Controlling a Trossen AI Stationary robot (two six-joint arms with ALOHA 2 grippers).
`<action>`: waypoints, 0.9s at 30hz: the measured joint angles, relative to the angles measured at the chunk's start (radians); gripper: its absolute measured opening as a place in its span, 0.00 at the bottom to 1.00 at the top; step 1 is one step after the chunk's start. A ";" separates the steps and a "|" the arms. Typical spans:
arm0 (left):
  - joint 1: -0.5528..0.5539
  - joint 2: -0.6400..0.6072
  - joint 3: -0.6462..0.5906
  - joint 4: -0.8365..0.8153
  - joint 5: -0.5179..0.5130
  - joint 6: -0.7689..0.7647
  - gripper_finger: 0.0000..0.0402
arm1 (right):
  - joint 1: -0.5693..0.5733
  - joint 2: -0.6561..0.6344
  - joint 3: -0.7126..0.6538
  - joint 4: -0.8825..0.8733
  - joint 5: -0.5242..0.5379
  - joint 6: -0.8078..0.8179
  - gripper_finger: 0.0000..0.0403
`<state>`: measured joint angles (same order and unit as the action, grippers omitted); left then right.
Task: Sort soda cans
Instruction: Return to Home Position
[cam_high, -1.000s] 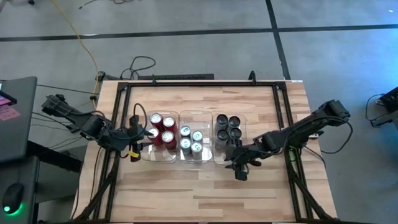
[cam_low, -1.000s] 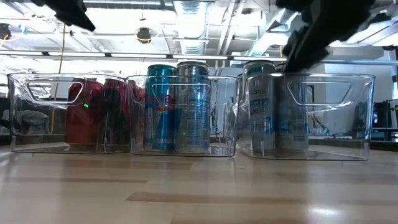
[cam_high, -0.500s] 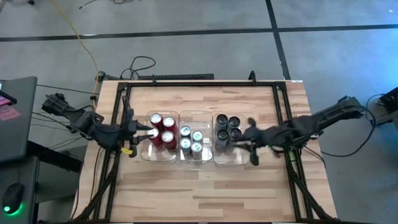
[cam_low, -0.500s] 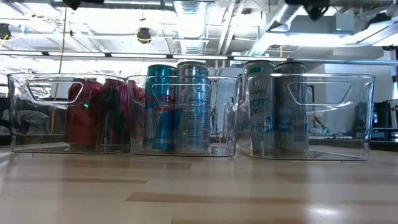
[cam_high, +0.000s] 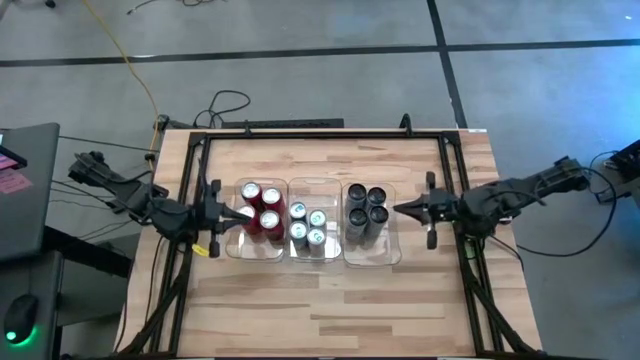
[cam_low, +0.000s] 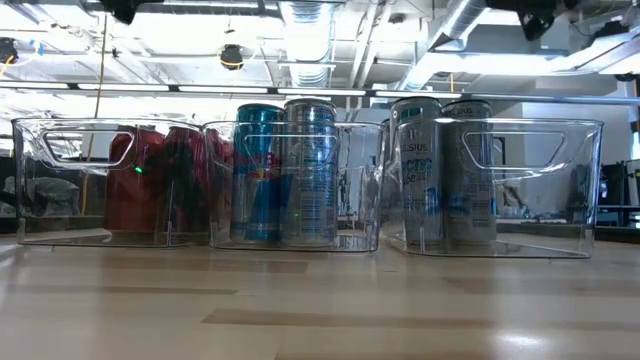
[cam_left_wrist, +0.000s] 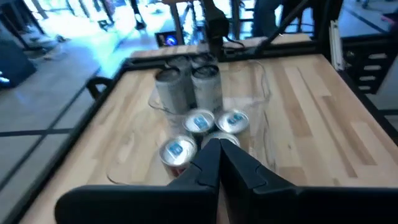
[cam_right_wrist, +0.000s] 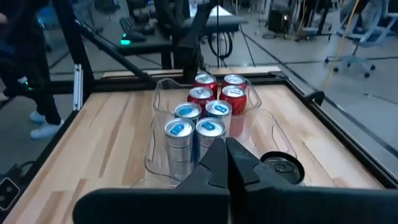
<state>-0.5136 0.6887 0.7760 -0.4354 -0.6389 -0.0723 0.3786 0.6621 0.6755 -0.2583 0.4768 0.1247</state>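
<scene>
Three clear bins (cam_high: 258, 254) stand side by side on the wooden table. The left one holds red soda cans (cam_high: 260, 207), the middle one silver-blue cans (cam_high: 307, 225), the right one dark grey cans (cam_high: 367, 207), all upright on the bin floors. My left gripper (cam_high: 238, 212) hovers shut at the left bin's outer side, pointing toward the cans (cam_left_wrist: 199, 121). My right gripper (cam_high: 397, 210) hovers shut at the right bin's outer side; its wrist view shows the fingers (cam_right_wrist: 225, 144) together above a dark can top (cam_right_wrist: 281, 167).
A black frame rail (cam_high: 452, 170) runs around the table on the left, far and right sides. Cables (cam_high: 228, 103) lie on the floor beyond the far edge. Bare wood (cam_high: 320, 310) stretches between the bins and the near edge.
My right gripper has risen from in front of the right bin, swung toward the table's right edge, tipped from pointing down to nearly level, and shut. My left gripper has stayed beside the left bin, tipped up toward level, and shut. The cans have not moved.
</scene>
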 joint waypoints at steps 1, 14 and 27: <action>0.002 -0.012 -0.015 0.001 0.012 -0.002 0.00 | 0.000 -0.021 -0.017 0.007 0.000 -0.003 0.01; 0.011 -0.281 -0.198 0.036 0.042 -0.006 0.00 | -0.009 -0.321 -0.200 0.072 -0.002 -0.081 0.01; 0.011 -0.476 -0.269 -0.157 0.059 -0.158 0.00 | -0.009 -0.558 -0.361 0.048 -0.004 -0.004 0.01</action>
<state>-0.5030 0.2127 0.5068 -0.5920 -0.5800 -0.2299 0.3699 0.1041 0.3141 -0.2102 0.4728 0.1211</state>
